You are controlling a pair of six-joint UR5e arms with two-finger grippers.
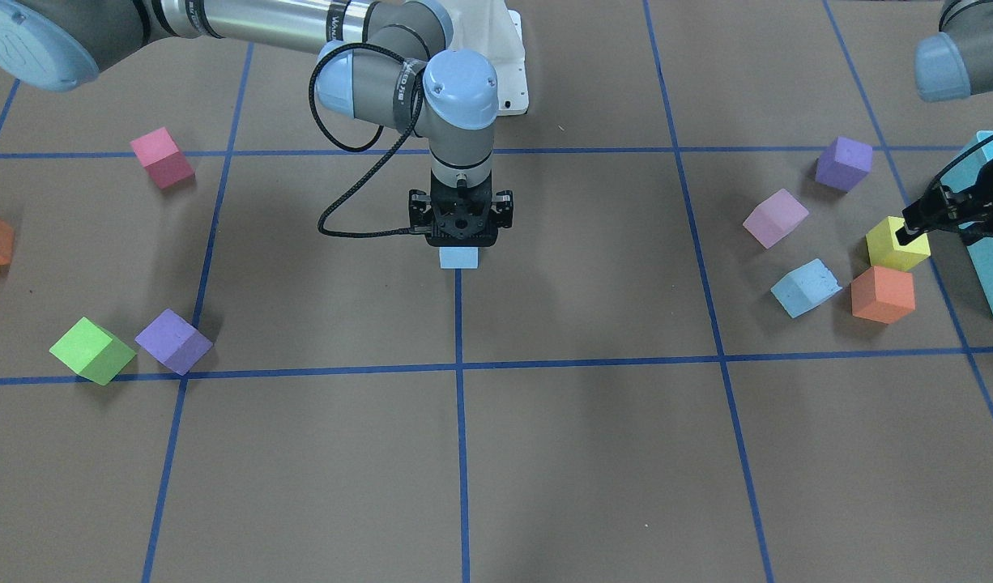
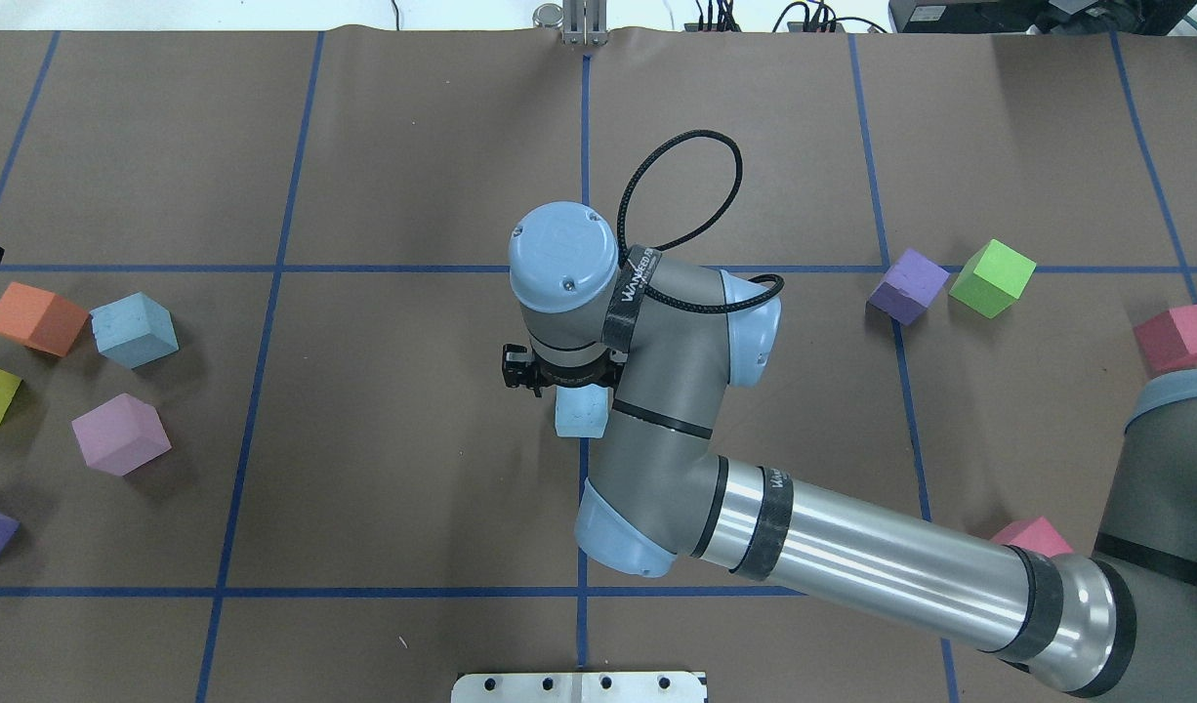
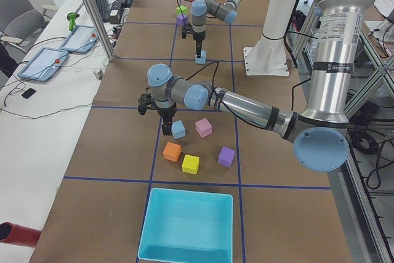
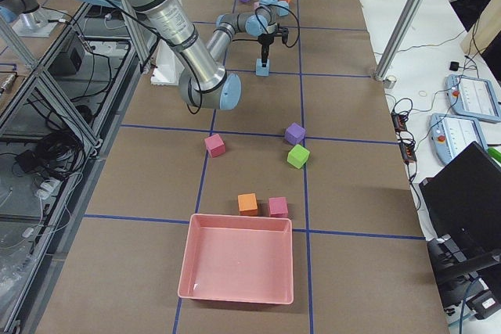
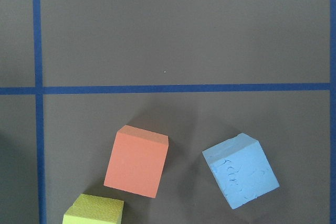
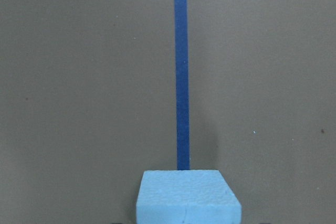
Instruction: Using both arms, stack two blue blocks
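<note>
The table [image 1: 594, 470] carries the teal bin [image 3: 186, 223]. The right arm [image 2: 833, 552] reaches well away from the bin, and the left arm [image 3: 246, 104] hangs near it. The right tool [image 1: 461, 241] stands upright over one blue block [image 1: 459, 257], far from the bin. It is open, but I cannot tell whether the left tool [image 3: 165, 130] is closed. The pitted blue block [image 5: 241, 170] lies loose near the bin. Both blocks look like light, soft foam, best pinched gently on opposite flat faces.

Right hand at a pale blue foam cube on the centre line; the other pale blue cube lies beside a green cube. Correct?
No: the other pale blue foam cube lies beside an orange foam cube, not a green one; the left wrist view shows it. The right hand part holds.
</note>
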